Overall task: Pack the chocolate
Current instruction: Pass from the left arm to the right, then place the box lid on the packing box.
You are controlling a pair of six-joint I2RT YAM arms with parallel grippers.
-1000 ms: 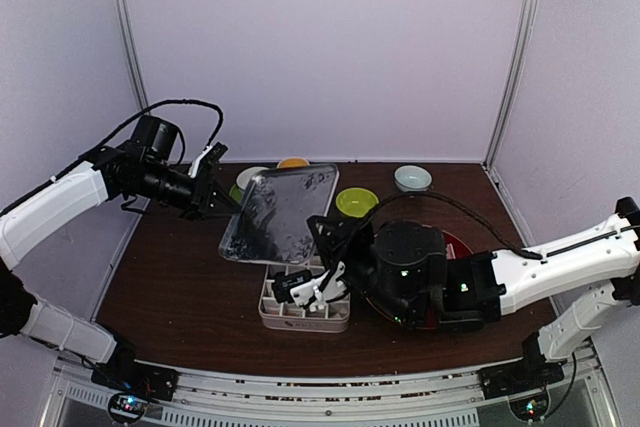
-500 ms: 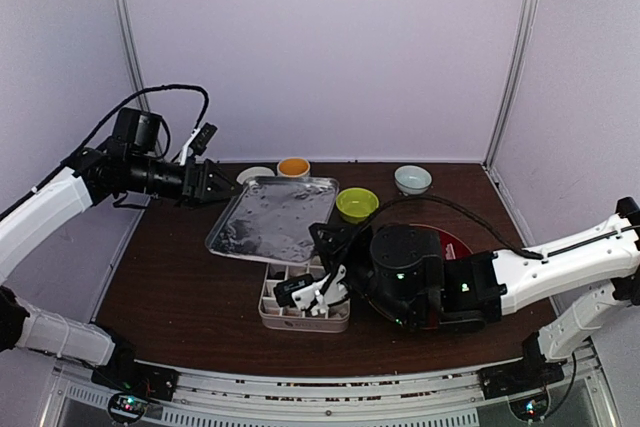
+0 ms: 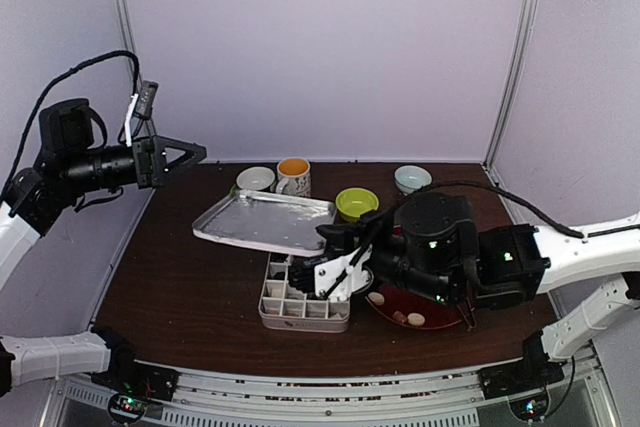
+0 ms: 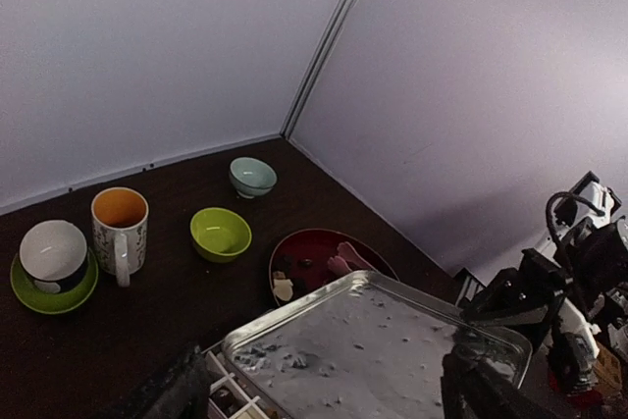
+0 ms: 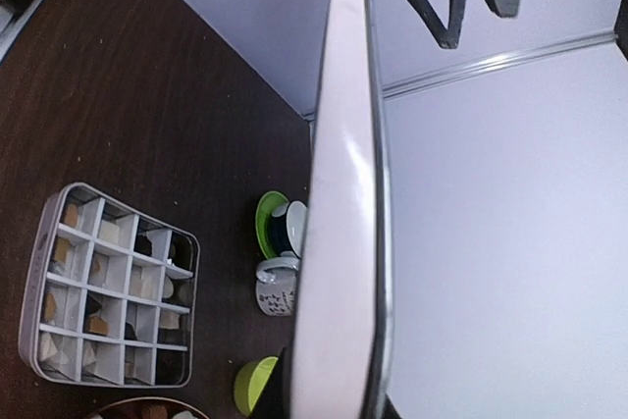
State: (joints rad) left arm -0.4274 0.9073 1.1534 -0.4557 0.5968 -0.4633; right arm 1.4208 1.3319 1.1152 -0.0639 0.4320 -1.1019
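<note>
Lidding step, by my read. Right gripper (image 3: pixel 338 252) pinches the right edge of the tin lid (image 3: pixel 262 221), which sits tilted, mostly behind the divided tin (image 3: pixel 300 323) and not yet over it. Left gripper (image 3: pixel 178 159) is spread wide and empty, high at the left, well apart from the lid. Chocolate (image 5: pixel 71 217) fills the compartments; a few pieces lie on the red plate (image 4: pixel 312 235). Next move calls for levelling the lid, squaring it over the grid and lowering it evenly, or it may jam.
</note>
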